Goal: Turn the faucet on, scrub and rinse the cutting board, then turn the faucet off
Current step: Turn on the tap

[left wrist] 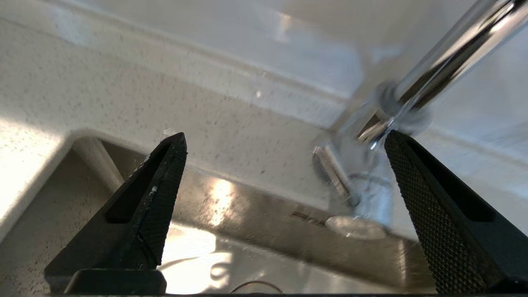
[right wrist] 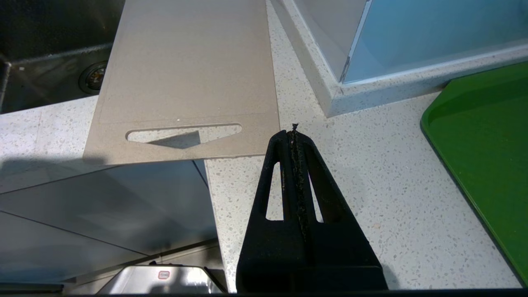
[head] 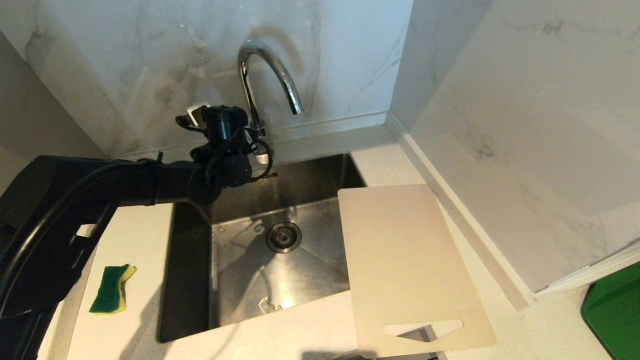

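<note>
Our left gripper (left wrist: 284, 144) gapes wide and empty at the worktop's back edge, the tap (left wrist: 371, 165) base just inside one finger.

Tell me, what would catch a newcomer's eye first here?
Probably the black left gripper, open and reaching toward the base of the shiny chrome faucet behind the steel sink. Next, the pale cutting board lying partly over the sink's right edge, and the green-and-yellow sponge on the counter at left.

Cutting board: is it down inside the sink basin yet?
No. The cutting board lies flat on the counter to the right of the sink, one long edge overhanging the basin.
</note>
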Available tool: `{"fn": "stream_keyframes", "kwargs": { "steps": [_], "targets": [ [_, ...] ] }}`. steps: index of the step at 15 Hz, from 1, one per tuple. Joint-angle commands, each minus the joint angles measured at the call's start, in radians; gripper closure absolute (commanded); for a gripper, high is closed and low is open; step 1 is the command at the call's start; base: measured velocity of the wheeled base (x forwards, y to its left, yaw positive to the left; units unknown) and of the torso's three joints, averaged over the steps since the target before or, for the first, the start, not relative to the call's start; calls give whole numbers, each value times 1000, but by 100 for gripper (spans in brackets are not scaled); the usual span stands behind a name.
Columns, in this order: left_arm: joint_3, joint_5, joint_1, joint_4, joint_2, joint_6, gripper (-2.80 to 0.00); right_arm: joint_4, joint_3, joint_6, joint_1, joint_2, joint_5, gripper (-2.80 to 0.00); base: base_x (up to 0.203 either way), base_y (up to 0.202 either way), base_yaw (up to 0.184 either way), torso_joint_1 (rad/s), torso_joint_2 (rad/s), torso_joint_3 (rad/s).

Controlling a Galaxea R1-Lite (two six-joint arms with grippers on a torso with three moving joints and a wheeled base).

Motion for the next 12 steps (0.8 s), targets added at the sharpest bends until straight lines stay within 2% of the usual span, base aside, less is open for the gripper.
{"fn": "stream_keyframes", "kwargs": {
  "steps": [1, 10, 12],
  "targets": [
    [0, -1, 12, -2, 33, -2, -280, 0, 0, 0, 0, 0, 0, 0, 0, 0, 0, 0, 0, 0],
    [2, -31, 41, 7, 80, -3, -280, 0, 0, 0, 0, 0, 0, 0, 0, 0, 0, 0, 0, 0],
    [2, -32, 41, 53, 78, -8, -280, 0, 0, 0, 0, 0, 0, 0, 0, 0, 0, 0, 0, 0]
  ]
}}
